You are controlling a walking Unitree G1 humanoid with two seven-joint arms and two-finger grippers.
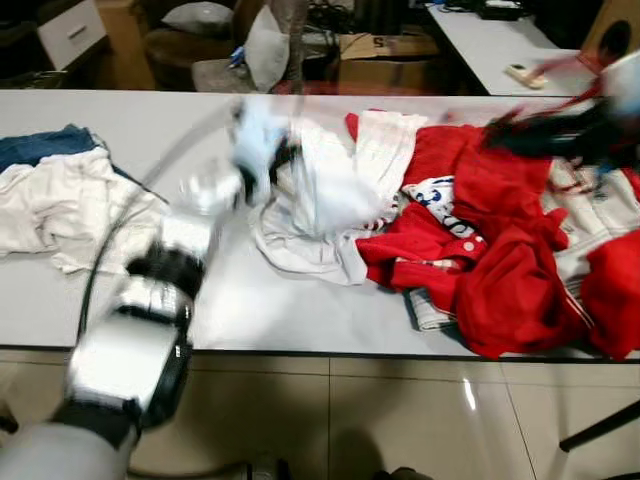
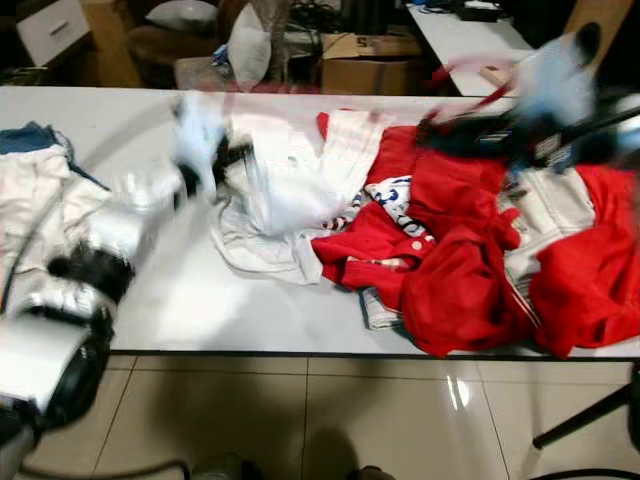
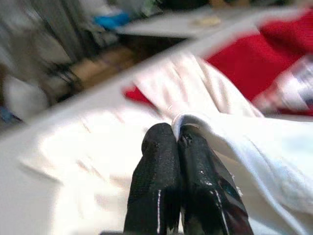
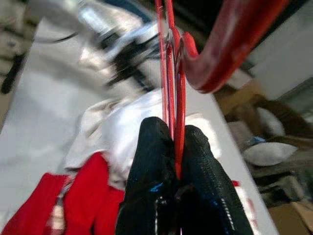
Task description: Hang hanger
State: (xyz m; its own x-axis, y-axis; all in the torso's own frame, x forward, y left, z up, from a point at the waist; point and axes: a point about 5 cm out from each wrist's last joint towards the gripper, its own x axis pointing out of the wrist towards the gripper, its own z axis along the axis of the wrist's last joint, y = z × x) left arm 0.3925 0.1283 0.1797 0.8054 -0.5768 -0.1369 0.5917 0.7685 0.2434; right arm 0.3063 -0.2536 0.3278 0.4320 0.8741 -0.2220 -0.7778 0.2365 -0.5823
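A red hanger (image 4: 230,44) is pinched between the black fingers of my right gripper (image 4: 173,129), which is shut on its thin wire part. That arm shows blurred over the red clothes (image 1: 510,270) at the right of the white table (image 1: 240,290). My left gripper (image 3: 176,134) is shut on a fold of a white garment (image 3: 230,147). The garment (image 1: 320,190) lies crumpled at the table's middle, with the left arm reaching over to it from the front left.
A pile of white and blue clothes (image 1: 50,200) lies at the table's left end. Behind the table stand a cardboard box (image 1: 385,60) and a second white table (image 1: 490,45). Tiled floor (image 1: 400,410) runs along the near edge.
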